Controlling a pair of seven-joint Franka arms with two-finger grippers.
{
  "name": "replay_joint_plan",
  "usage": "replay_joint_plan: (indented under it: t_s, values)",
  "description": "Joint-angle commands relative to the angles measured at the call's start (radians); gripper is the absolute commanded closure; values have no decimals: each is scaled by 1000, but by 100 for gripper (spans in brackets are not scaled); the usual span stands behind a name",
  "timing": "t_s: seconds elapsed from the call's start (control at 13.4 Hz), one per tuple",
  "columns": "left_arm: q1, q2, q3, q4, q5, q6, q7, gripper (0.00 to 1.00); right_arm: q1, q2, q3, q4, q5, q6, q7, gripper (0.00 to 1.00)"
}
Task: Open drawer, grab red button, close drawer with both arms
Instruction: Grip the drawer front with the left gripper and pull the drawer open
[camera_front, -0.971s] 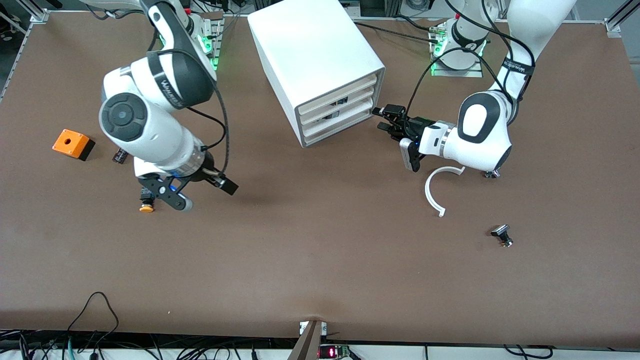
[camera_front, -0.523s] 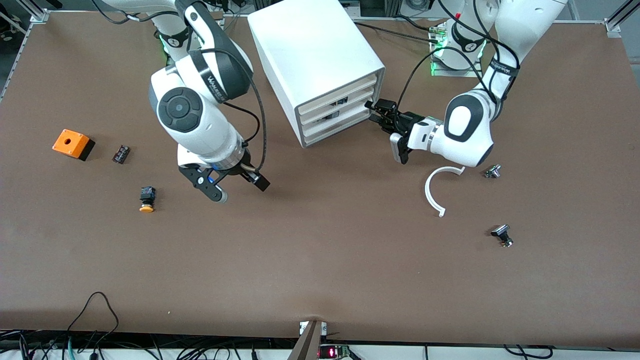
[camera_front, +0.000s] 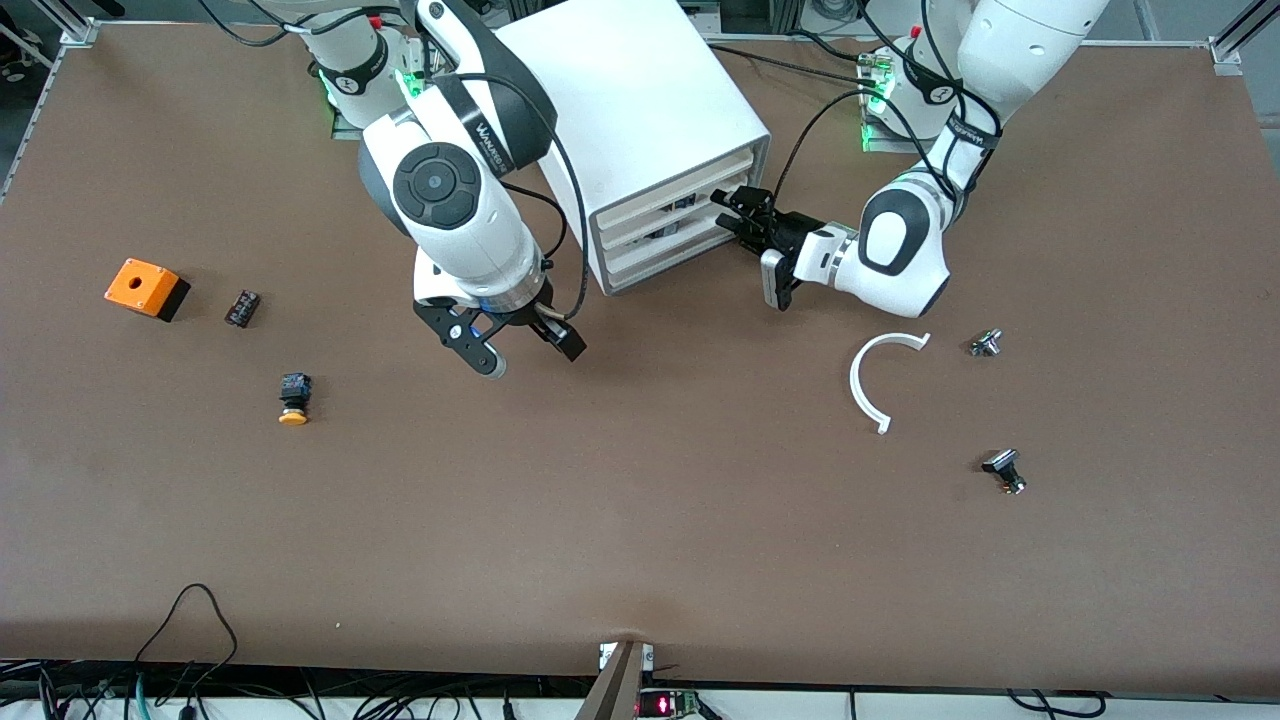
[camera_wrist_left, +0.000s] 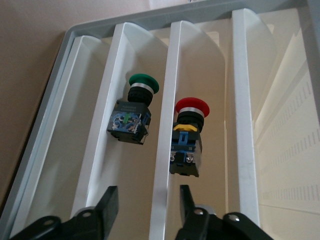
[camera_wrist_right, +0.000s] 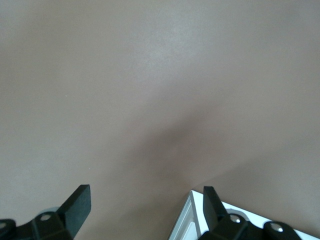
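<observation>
The white drawer cabinet (camera_front: 640, 110) stands at the middle of the table near the arms' bases, its four drawers pushed in. In the left wrist view the red-capped button (camera_wrist_left: 190, 136) lies in one drawer, seen through the drawer front, with a green-capped button (camera_wrist_left: 134, 117) in the adjacent drawer. My left gripper (camera_front: 728, 210) is open and empty, right at the drawer fronts, its fingers (camera_wrist_left: 107, 201) astride a drawer edge. My right gripper (camera_front: 525, 352) is open and empty over the bare table beside the cabinet, whose corner (camera_wrist_right: 200, 225) shows by one finger.
Toward the right arm's end lie an orange box with a hole (camera_front: 146, 288), a small black part (camera_front: 241, 307) and an orange-capped black button (camera_front: 293, 398). Toward the left arm's end lie a white curved piece (camera_front: 913, 341) and two small metal parts (camera_front: 985, 342) (camera_front: 1004, 470).
My right arm has swung from over the orange-capped button to beside the cabinet, gripper still open. My left gripper has moved in to the drawer fronts.
</observation>
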Motion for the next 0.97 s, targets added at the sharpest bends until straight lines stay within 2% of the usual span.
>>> replay_joint_plan:
  t_s: [0.0, 0.15, 0.22, 0.45, 0.75, 0.9]
  values:
    - [-1, -11, -51, -26, -39, 13, 34, 69, 15, 47, -7, 97, 3, -15, 51, 1]
    - [-1, -11, -52, -24, -39, 13, 34, 93, 18, 63, -7, 131, 3, -21, 75, 1]
    - [1, -11, -52, -24, -39, 13, 37, 100, 24, 66, -7, 143, 3, -22, 88, 1]
    - [14, -11, -42, -5, -32, 13, 34, 100, 32, 72, -7, 169, 3, -21, 114, 1]
    - [85, 24, -39, 78, -23, 13, 20, 100, 52, 110, -8, 241, 1, -16, 163, 1]
    - [105, 44, -31, 130, 23, 13, -6, 100, 76, 138, -10, 286, -1, -19, 202, 1]
